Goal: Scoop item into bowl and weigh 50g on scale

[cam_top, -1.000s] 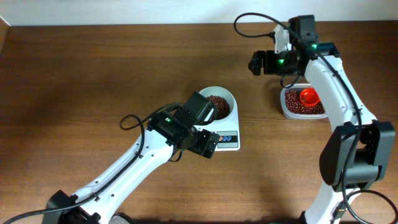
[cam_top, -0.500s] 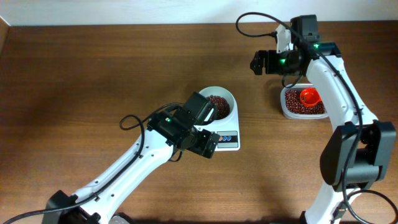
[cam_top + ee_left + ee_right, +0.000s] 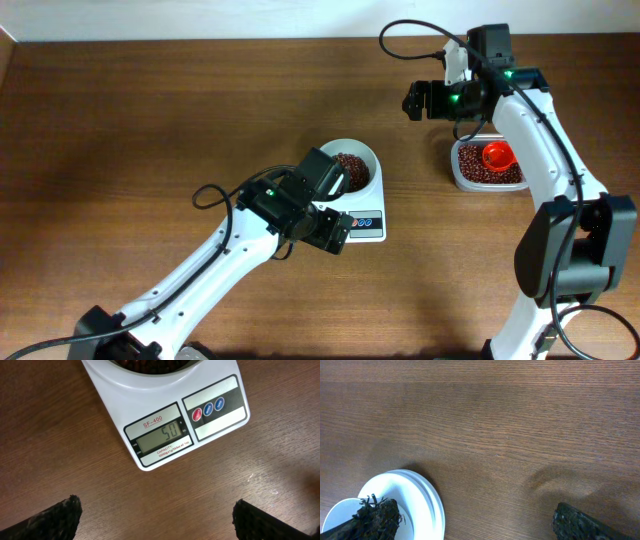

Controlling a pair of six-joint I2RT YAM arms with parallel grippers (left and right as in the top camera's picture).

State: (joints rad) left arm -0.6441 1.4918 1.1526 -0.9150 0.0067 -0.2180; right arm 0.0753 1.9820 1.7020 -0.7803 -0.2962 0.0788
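Beans (image 3: 350, 168), dark red-brown, in round white bowl (image 3: 372, 157) on white digital scale (image 3: 150, 410); L end effector (image 3: 160, 520), R end effector (image 3: 480, 521) wide open, empty.

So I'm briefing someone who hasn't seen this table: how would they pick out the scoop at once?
On the brown wooden table, look to the right side in the overhead view, where a clear plastic container holds dark red-brown beans. The scoop lies on those beans. It is the only bright orange-red thing; the bowl and scale near the middle are white.
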